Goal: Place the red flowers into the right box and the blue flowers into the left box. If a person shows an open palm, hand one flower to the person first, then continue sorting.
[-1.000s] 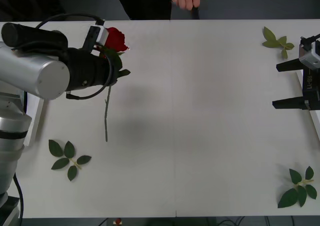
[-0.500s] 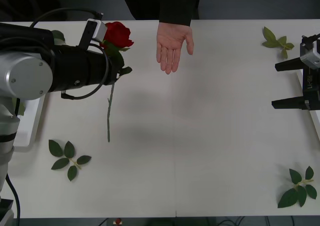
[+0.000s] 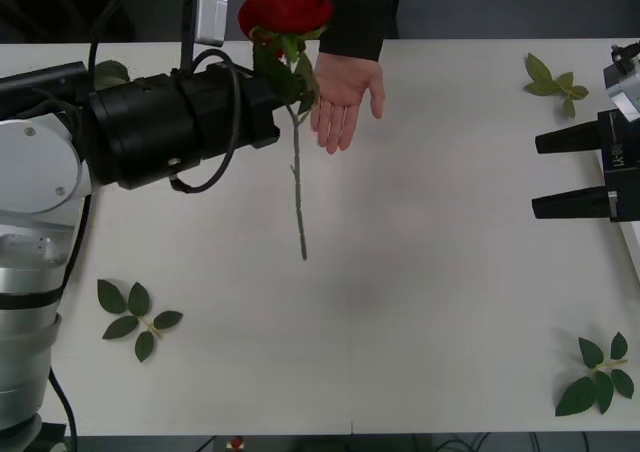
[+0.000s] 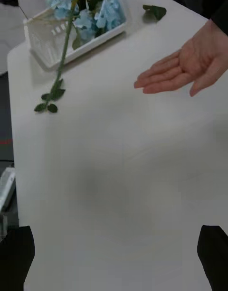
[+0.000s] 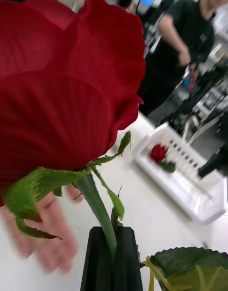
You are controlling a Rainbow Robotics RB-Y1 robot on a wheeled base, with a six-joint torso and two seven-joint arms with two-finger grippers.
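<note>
The deep-red artificial rose (image 3: 285,2) hangs by its thin green stem at eleven o'clock over the white table (image 3: 420,302), pinched in the closed black left gripper (image 5: 113,253), just beside the person's open palm (image 3: 345,97), on its way to the right gripper. The right gripper (image 3: 565,172) waits spread at three o'clock.

The table (image 3: 400,272) was plain white and mostly bare. Three loose leaf sprigs lay on it: one at the front left (image 3: 136,317), one at the front right (image 3: 597,374), one at the far right (image 3: 555,84). The left box (image 4: 71,44) sat at its left edge, the right box (image 5: 183,177) at the right.
</note>
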